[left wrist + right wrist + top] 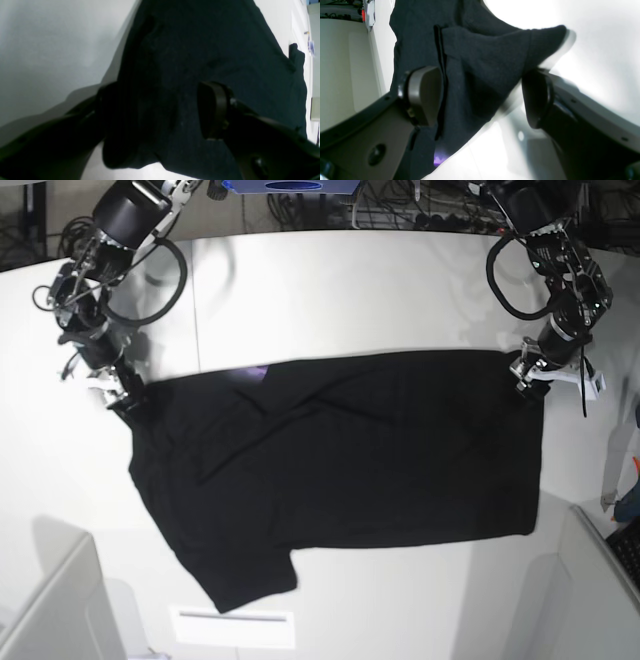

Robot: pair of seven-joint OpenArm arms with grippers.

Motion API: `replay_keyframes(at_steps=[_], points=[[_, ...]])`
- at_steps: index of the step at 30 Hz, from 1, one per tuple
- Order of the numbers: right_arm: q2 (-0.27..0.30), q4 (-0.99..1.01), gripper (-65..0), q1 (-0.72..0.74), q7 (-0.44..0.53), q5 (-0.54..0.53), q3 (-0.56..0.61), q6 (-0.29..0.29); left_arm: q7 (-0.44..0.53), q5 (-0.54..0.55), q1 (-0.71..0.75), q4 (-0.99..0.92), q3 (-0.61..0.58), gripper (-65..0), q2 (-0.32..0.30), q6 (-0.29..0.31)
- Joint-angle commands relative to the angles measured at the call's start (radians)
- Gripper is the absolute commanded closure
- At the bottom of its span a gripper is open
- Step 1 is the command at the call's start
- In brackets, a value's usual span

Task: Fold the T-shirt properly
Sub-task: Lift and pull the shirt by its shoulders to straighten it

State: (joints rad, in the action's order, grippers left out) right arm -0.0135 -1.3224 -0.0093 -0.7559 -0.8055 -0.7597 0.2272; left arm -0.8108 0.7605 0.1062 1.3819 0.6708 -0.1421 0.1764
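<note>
The black T-shirt lies spread on the white table, plain side up, one sleeve pointing toward the front left. A bit of purple print peeks out at its far edge. My right gripper is at the shirt's far left corner. In the right wrist view it is open, with a blurred corner of the T-shirt loose between the fingers. At the far right corner sits my left gripper. Its fingers stand wide apart in the left wrist view, with the T-shirt lying between them.
Cables and a blue box lie along the table's back edge. Grey partition panels stand at the front left and front right. A white strip lies near the front edge, below the sleeve.
</note>
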Motion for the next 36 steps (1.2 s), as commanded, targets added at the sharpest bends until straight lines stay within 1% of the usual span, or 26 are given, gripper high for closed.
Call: replay_keyframes(at_steps=[1, 2, 3, 4, 7, 9, 10, 12, 14, 15, 16, 19, 23, 25, 28, 29, 32, 36], points=[[0.014, 0.002, -47.9, -0.002, -0.026, 0.047, -0.001, -0.044, -0.089, -0.071, 0.025, -0.016, -0.001, -44.1, 0.006, -0.048], [0.016, 0.002, -46.8, -0.002, -0.024, 0.047, -0.001, -0.044, -0.089, -0.071, 0.025, -0.02, 0.0, -42.3, 0.006, -0.048], [0.016, 0.002, -44.1, -0.001, -0.012, 0.047, -0.001, -0.044, -0.089, -0.072, 0.025, -0.023, 0.002, -38.5, 0.006, -0.048], [0.016, 0.002, -39.8, -0.001, 0.005, 0.047, -0.001, -0.044, -0.089, -0.072, 0.026, -0.023, 0.002, -33.1, 0.003, -0.048], [0.016, 0.004, -24.8, -0.001, 0.059, 0.047, -0.001, -0.039, -0.091, -0.072, 0.026, -0.025, 0.002, -13.5, -0.001, -0.048], [0.017, 0.028, -17.3, -0.001, 0.098, 0.045, -0.001, -0.038, -0.091, -0.074, 0.026, -0.025, -0.003, -1.5, -0.001, -0.048], [0.02, 0.05, -13.5, 0.004, 0.125, 0.044, -0.001, -0.036, -0.091, -0.074, 0.026, -0.023, -0.004, 0.0, -0.003, -0.048], [0.024, 0.079, -7.5, 0.016, 0.148, 0.044, -0.001, -0.03, -0.094, -0.075, 0.026, -0.017, -0.006, 0.0, -0.003, -0.048], [0.024, 0.079, 0.0, 0.016, 0.148, 0.041, -0.001, 0.016, -0.144, -0.077, 0.026, -0.017, -0.004, 0.0, -0.021, -0.048], [0.024, 0.068, 0.0, 0.007, 0.148, 0.041, -0.002, 0.041, -0.18, -0.072, 0.026, -0.016, -0.004, 0.0, -0.037, -0.048], [0.024, 0.053, 0.0, -0.004, 0.148, 0.039, -0.005, 0.051, -0.209, -0.071, 0.026, -0.016, -0.004, 0.0, -0.047, -0.048], [0.017, -0.021, 0.0, -0.056, 0.141, 0.038, -0.002, 0.053, -0.269, -0.071, 0.026, 0.004, 0.002, 0.0, -0.083, -0.048], [0.014, -0.122, 0.0, -0.134, 0.074, 0.036, -0.011, 0.053, -0.31, -0.069, 0.076, 0.075, -0.004, 0.0, -0.123, -0.048], [0.014, -0.162, 0.0, -0.18, 0.062, 0.036, -0.013, 0.053, -0.332, -0.069, 0.102, 0.115, -0.006, 0.0, -0.13, -0.047], [-0.001, -0.213, 0.0, -0.255, 0.057, 0.036, -0.013, 0.053, -0.345, -0.069, 0.154, 0.162, -0.006, 0.0, -0.139, -0.047], [-0.007, -0.234, 0.0, -0.283, 0.057, 0.036, -0.013, 0.053, -0.345, -0.069, 0.183, 0.175, -0.006, 0.0, -0.156, -0.047], [-0.018, -0.308, 0.0, -0.366, 0.057, 0.036, -0.013, 0.053, -0.345, -0.069, 0.244, 0.202, -0.006, 0.0, -0.179, -0.047], [-0.072, -0.417, 0.0, -0.469, 0.057, 0.036, -0.013, 0.053, -0.345, -0.069, 0.313, 0.224, -0.003, 0.0, -0.192, -0.047]])
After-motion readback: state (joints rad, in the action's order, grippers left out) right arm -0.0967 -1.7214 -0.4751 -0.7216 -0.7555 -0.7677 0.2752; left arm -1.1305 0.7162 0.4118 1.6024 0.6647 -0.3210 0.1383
